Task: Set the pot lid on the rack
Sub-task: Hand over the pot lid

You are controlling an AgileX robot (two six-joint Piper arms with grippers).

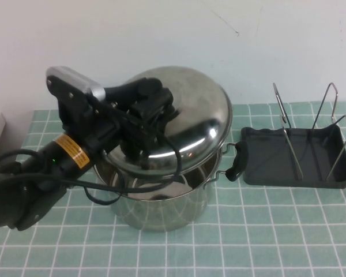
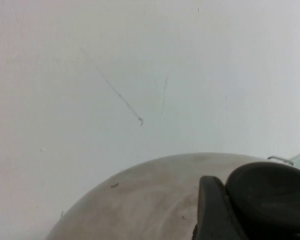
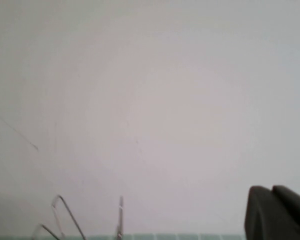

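At far left of the table (image 1: 277,231), the left arm reaches in over the pot (image 1: 161,199). Left gripper (image 1: 153,112) sits at the lid's centre, fingers pinched on the black knob (image 2: 270,192), which the wrist view shows pressed against one finger (image 2: 212,210).

Centre: the lid (image 1: 190,121) is held tilted, its right edge raised above the pot's right handle and its left edge low near the pot rim. It is not yet on the rack.

Handling, as judged: polished steel, rigid, shallow-domed, probably moderately heavy for its size and slippery on the bare metal. The knob is the only sound hold. Gripped there alone, the lid may swing or rotate.

Right of the pot, just beside its handle, stands the rack (image 1: 259,167): dark grey plastic tray, rectangular, matte, with thin bent wire loops (image 1: 291,147) rising from it. The loops look springy, and the tray light enough to shift if knocked.

Right gripper (image 3: 280,212) is outside the high view. Its wrist view shows only a dark finger edge before the wall and loop tips; fingers pressed together, empty.
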